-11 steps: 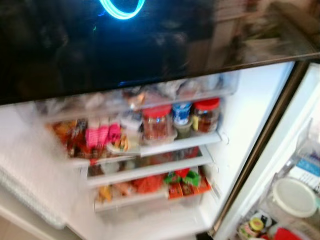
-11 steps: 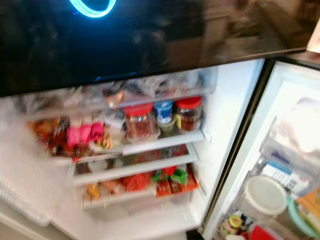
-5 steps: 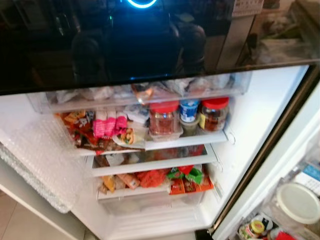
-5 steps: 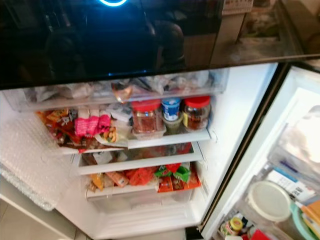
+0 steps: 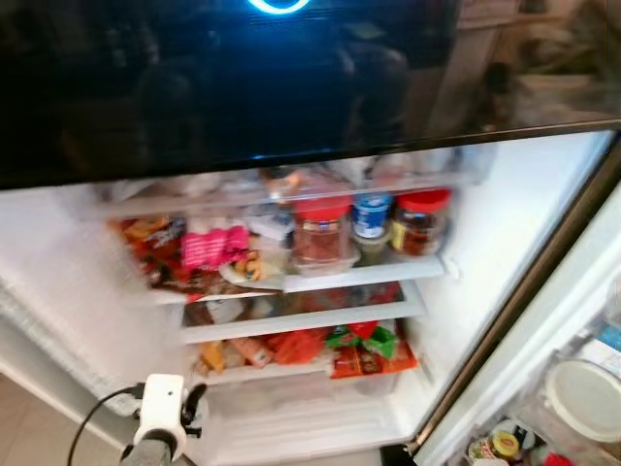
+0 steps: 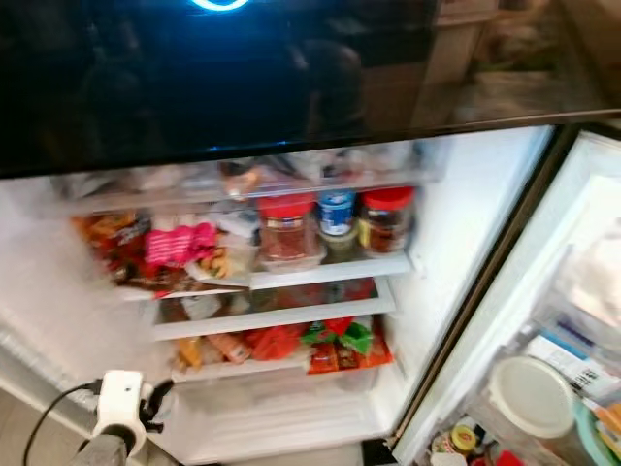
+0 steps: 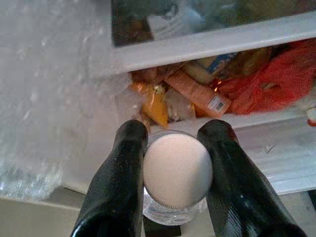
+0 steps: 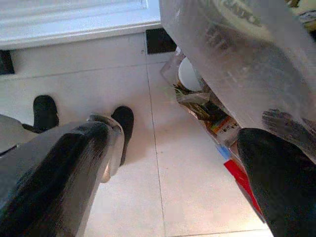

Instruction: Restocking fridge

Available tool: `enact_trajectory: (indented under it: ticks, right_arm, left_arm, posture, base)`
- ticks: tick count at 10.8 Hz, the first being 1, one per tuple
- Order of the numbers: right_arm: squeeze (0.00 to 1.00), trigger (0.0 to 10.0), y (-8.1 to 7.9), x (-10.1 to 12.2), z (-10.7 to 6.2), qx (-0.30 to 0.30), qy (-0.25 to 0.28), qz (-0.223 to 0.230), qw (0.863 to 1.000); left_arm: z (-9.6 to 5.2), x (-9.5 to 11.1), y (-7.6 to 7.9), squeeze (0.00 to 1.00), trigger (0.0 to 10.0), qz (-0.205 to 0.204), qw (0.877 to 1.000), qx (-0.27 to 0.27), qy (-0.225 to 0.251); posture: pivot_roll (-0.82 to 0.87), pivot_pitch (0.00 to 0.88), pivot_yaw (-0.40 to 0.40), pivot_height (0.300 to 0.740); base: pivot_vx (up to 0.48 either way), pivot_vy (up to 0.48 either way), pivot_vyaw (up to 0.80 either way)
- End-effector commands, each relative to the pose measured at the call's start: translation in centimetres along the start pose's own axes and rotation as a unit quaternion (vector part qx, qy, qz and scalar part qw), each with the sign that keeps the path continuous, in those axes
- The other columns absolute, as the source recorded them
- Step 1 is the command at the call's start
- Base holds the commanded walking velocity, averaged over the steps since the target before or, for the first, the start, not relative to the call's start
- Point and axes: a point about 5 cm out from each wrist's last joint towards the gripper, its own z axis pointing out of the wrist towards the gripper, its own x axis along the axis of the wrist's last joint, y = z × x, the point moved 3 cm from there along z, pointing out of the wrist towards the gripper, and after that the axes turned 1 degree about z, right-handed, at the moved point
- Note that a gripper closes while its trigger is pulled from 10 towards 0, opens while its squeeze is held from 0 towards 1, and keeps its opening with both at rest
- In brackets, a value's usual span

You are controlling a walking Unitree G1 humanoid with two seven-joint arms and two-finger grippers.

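Gripping round white-capped clear bottle (image 7: 176,173): left gripper (image 7: 170,170).

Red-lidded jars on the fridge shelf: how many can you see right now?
2. One red-lidded jar stands mid-shelf; the other is at the shelf's right end, with a blue-lidded tub between them. More may be hidden behind the packets.

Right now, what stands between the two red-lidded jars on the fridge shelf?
In the left eye view, a blue-lidded tub stands between the red-lidded jars.
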Motion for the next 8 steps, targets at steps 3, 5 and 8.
enact_trajectory:
  ticks: [3,5,8]
  right_arm:
    - [0.00,10.0,0.4,0.3,-0.1,-0.003,0.001,-0.011,1.000]
    - [0.00,10.0,0.6,0.4,-0.1,0.000,0.000,-0.022,1.000]
    - [0.00,10.0,0.9,1.2,-0.2,0.004,0.011,-0.027,1.000]
  left_arm:
    - [-1.2,3.4,3.0,0.00,10.0,-0.047,0.992,-0.064,0.095]
    - [-2.9,4.8,3.9,0.00,10.0,-0.053,0.987,-0.083,0.126]
    - [-2.9,6.8,5.3,0.00,10.0,-0.068,0.983,-0.105,0.132]
  posture:
    - [0.02,0.000,-0.008,0.740]
    - [0.04,0.000,-0.030,0.740]
    - [0.03,0.000,-0.050,0.740]
  base:
    - [0.000,0.000,0.00]
    - [0.000,0.000,0.00]
    - [0.000,0.000,0.00]
